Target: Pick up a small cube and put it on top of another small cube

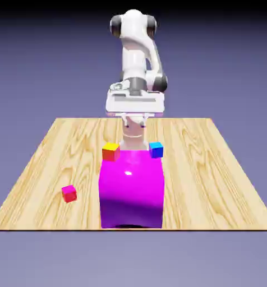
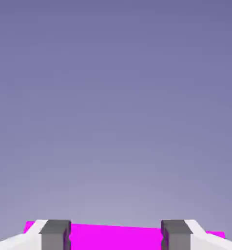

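The small cube (image 1: 69,193), tiny and red with a pink-tinted face, lies on the wooden table (image 1: 214,185) towards the exterior view's left, far from the arm. An orange-and-yellow small cube (image 1: 110,151) and a blue small cube (image 1: 156,149) show at the far upper corners of the big magenta block (image 1: 130,190). The arm's hand (image 1: 134,128) hangs just behind that block, its fingertips showing above it. In the hand view my gripper (image 2: 116,238) stands open. A strip of the magenta block (image 2: 115,236) shows past the fingers and wider than their gap.
The big magenta block stands near the table's front edge, between the hand and the exterior camera. Blue-violet backdrop fills most of the hand view.
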